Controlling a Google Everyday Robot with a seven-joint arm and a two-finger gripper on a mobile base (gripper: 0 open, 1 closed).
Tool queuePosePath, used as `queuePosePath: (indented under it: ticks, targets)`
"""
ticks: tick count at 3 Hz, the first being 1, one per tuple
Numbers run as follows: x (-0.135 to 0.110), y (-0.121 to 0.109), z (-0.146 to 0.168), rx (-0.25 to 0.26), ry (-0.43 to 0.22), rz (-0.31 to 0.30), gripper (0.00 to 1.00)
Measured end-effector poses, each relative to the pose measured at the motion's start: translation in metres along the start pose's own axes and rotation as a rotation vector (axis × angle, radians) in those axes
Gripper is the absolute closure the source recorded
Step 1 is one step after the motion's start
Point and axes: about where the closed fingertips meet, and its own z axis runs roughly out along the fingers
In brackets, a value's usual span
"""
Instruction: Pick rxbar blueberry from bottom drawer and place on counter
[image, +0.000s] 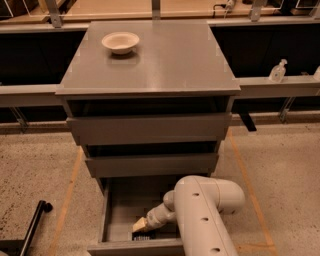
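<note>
- Tan speckled floor (35, 165) all round, with orange tape lines (71, 192) running along it to left and right.
- Low inside the bottom drawer (116, 212), close to its front wall: the gripper (141, 225), pale tan tip pointing down and to the left; open or closed, cannot tell.
- Just beneath that tip, at the drawer's front edge: the rxbar blueberry (142, 237), a small dark flat shape with pale marks, mostly covered; merely touched or actually held, cannot tell.
- Thick, rounded cream arm (205, 215), dotted with small dark holes, rising from the bottom edge of the view and bending left over the drawer's right half.
- Bottom drawer pulled well out, grey floor showing on its left side.
- Above it, middle drawer (151, 165) and top drawer (150, 129), each out a little, far less than the lowest, with dark gaps over both.
- Smooth, slightly glossy grey counter (170, 60) on top, with a pale bowl (120, 42) upright near its back left corner.
- Clear pump bottle (278, 71) on the grey ledge (280, 85) to the right, well apart from the drawers.
- Black pole (31, 227) slanting across the floor at lower left.
</note>
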Motion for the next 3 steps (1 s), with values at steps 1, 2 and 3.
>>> queuePosePath:
  ticks: [1, 2, 3]
  targets:
    - [0.001, -0.007, 0.001, 0.012, -0.013, 0.016, 0.71]
    - [0.002, -0.029, 0.003, 0.051, -0.068, 0.050, 0.93]
    - [0.003, -0.034, 0.002, 0.062, -0.085, 0.058, 0.82]
